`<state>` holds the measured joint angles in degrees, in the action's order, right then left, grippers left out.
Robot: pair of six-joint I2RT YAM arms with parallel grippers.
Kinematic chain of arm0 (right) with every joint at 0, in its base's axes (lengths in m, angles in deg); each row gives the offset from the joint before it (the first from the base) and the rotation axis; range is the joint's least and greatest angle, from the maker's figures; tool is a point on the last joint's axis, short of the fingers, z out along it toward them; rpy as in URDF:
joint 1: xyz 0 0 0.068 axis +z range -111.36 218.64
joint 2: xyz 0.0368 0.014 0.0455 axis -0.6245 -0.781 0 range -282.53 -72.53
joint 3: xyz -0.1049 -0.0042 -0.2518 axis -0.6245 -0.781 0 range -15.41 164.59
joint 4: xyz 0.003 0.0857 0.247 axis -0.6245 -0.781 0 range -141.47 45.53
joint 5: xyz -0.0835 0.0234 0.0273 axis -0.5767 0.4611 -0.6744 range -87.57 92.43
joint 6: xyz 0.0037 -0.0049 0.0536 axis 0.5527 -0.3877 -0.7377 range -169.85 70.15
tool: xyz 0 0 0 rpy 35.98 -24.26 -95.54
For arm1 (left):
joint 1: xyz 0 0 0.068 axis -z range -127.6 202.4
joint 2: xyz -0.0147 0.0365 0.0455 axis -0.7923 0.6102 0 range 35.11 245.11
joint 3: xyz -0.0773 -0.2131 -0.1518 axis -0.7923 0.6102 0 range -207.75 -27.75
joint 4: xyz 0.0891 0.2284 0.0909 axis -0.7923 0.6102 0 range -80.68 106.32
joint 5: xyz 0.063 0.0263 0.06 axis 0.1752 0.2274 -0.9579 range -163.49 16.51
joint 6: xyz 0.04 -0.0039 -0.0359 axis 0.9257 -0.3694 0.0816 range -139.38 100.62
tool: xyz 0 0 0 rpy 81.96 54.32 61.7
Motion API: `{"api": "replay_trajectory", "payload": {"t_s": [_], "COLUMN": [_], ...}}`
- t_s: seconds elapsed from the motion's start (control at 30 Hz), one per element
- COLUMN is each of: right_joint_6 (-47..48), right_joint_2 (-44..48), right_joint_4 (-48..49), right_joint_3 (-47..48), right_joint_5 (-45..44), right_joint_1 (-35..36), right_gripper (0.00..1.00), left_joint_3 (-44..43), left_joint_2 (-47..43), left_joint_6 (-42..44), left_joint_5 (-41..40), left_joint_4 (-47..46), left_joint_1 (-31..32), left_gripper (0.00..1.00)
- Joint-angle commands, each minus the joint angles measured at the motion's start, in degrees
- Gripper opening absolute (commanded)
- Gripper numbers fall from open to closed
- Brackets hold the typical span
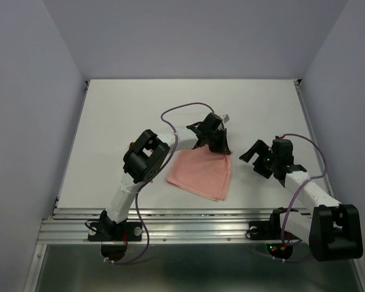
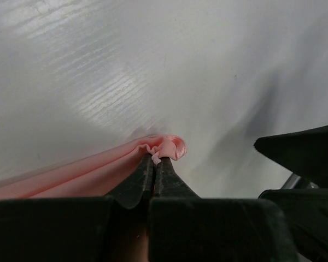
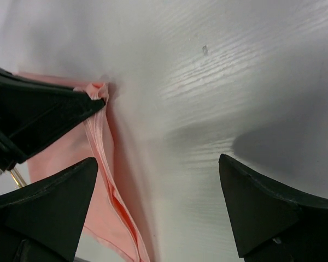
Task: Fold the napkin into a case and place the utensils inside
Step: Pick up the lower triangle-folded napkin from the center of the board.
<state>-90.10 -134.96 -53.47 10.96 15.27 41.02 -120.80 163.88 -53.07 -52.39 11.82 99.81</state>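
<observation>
Your L claw [image 2: 156, 159] is pressed together, pinching the far-right corner of the napkin [image 1: 201, 173]; the cloth bunches into a small ruffle right at the tips; rest of the napkin lies folded flat on the white tabletop [image 1: 140, 109], approx. btwn the two arms; your R claw [image 3: 158, 161] is spread wide w/ nothing in it, over bare tabletop just beside the napkin's right edge, not touching the cloth.
</observation>
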Motion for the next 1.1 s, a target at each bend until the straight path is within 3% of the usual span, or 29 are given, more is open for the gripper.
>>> {"api": "replay_trajectory", "payload": {"t_s": [0.0, 0.13, 0.4, 0.57, 0.83, 0.9, 1.07], "right_joint_6": [-0.5, -0.2, -2.0, -4.2, -7.5, -8.4, -11.0], "right_joint_2": [2.8, 2.7, -0.2, -1.0, -5.1, -7.6, -7.4], "right_joint_4": [3.8, 3.0, 2.0, 3.5, 7.8, 8.0, 3.3], "right_joint_3": [-2.5, -3.7, -2.5, -3.4, -4.0, -2.8, -1.2], "right_joint_5": [6.1, 5.4, 1.2, -0.1, -4.5, -6.7, -14.9], "right_joint_1": [2.0, 4.0, 15.2, 17.9, 23.9, 26.3, 27.9], "right_gripper": [0.97, 0.97, 0.96, 0.87, 0.65, 0.56, 0.16], "left_joint_3": [4.0, 4.6, 6.0, 6.0, 6.7, 6.7, 7.4], "left_joint_2": [-4.2, -2.9, -2.1, -1.6, -0.9, -0.7, -0.6], "left_joint_6": [-8.7, -12.3, -15.6, -15.6, -16.6, -17.0, -17.5], "left_joint_5": [7.5, 13.3, 12.6, 11.8, 11.9, 11.8, 11.5], "left_joint_4": [-12.3, -16.8, -20.6, -20.3, -21.6, -21.9, -22.7], "left_joint_1": [-1.2, -2.6, -4.6, -4.9, -5.3, -5.4, -5.8], "left_gripper": [0.0, 0.0, 0.0, 0.0, 0.0, 0.0, 0.0]}}
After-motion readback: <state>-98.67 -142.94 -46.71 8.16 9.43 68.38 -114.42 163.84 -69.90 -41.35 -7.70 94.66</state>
